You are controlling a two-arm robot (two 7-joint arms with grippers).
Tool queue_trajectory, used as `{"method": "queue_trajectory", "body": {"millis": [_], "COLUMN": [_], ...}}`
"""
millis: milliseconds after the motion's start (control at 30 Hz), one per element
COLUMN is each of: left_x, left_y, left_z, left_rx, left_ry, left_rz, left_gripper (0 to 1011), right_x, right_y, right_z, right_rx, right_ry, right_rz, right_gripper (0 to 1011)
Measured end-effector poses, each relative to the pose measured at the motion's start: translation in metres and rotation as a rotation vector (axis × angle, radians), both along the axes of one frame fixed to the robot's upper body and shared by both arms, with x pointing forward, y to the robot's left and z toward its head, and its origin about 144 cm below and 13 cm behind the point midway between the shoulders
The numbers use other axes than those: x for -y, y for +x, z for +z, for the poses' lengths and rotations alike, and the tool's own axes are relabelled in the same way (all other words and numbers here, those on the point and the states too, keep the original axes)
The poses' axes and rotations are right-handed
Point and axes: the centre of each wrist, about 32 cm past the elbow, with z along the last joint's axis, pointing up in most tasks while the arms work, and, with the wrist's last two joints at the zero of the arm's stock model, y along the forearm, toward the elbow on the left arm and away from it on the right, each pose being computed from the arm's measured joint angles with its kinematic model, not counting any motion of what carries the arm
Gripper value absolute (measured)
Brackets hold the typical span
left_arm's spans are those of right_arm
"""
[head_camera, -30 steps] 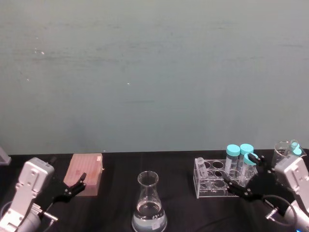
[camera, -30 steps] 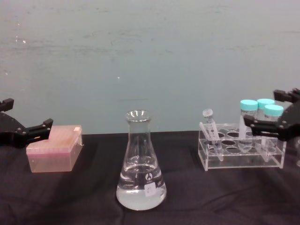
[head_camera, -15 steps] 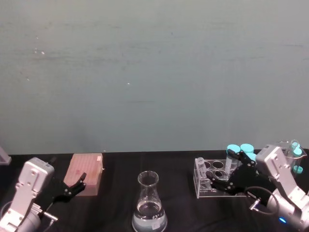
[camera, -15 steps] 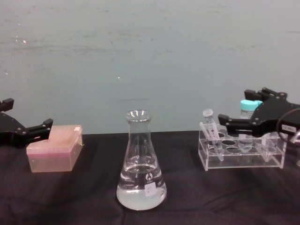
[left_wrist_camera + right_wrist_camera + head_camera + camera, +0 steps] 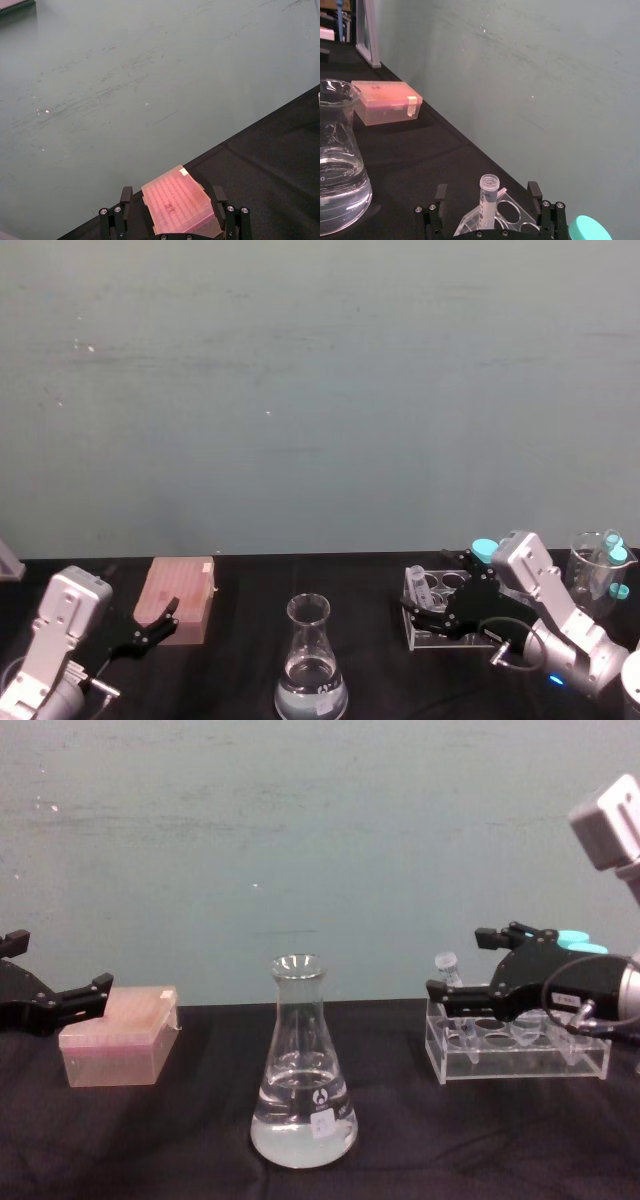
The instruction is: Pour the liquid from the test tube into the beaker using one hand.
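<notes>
Reaching in from the right, low over the bench, with right hand: fingers spread wide, wrist roughly level, silver-grey forearm sloping up behind. Parked low at far left with left hand: fingers also apart, pointing toward centre.

Middle of the test tube behind the right tool; liquid indiscernible.

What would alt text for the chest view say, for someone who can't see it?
The right gripper, open, reaches in from the right with its fingers either side of a small uncapped test tube standing in a clear rack. A partly filled glass beaker stands mid-table; the left gripper hovers by a pink box at left.
</notes>
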Motion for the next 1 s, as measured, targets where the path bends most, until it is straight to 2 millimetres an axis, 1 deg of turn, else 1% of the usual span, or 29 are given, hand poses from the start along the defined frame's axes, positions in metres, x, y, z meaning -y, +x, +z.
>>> {"method": "queue_trajectory", "body": {"millis": [367, 1000], "left_x": [0.000, 0.000], "left_y": [0.000, 0.000], "left_z": [0.000, 0.000], "left_rx": [0.000, 0.000], "left_ry": [0.000, 0.000], "left_rz": [0.000, 0.000], "left_gripper": [1000, 1000], "right_x": [-0.012, -0.018], "right_y": [0.006, 0.002], "right_z": [-0.002, -0.005], "right_rx": [-0.057, -0.053], "right_ry": [-0.024, 0.002], "right_rz": [-0.020, -0.075], "right_gripper": [1003, 1003]}}
